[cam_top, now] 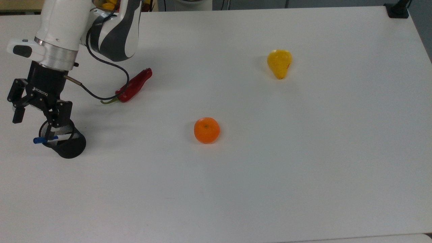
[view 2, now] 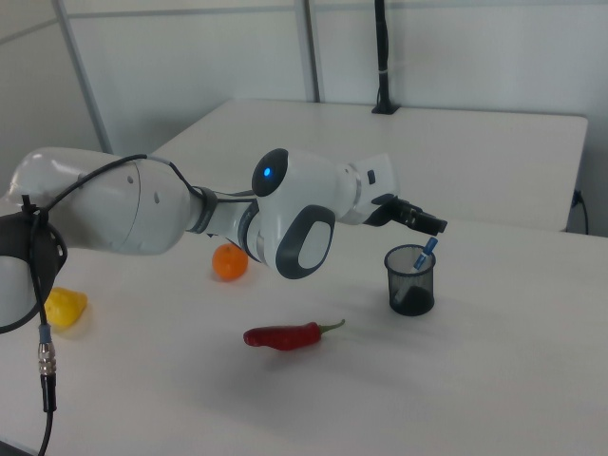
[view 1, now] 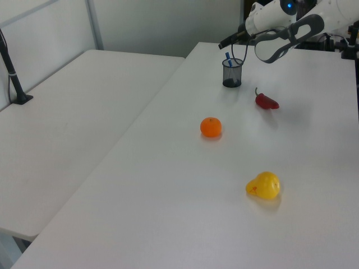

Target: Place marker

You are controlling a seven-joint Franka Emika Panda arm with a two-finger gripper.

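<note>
Top view: the marker point(cam_top: 46, 138) leans inside a black mesh cup point(cam_top: 65, 145). The gripper point(cam_top: 35, 117) hovers above it, fingers spread and empty.

I see a matt white tabletop point(cam_top: 270, 189), smooth all over. The pen cup point(cam_top: 67, 146) looks like black wire mesh. The marker point(cam_top: 45, 138) reads as smooth plastic. My arm's shell point(cam_top: 64, 20) is glossy white plastic above a brushed metal ring point(cam_top: 54, 57); the chili point(cam_top: 133, 86) shines.
</note>
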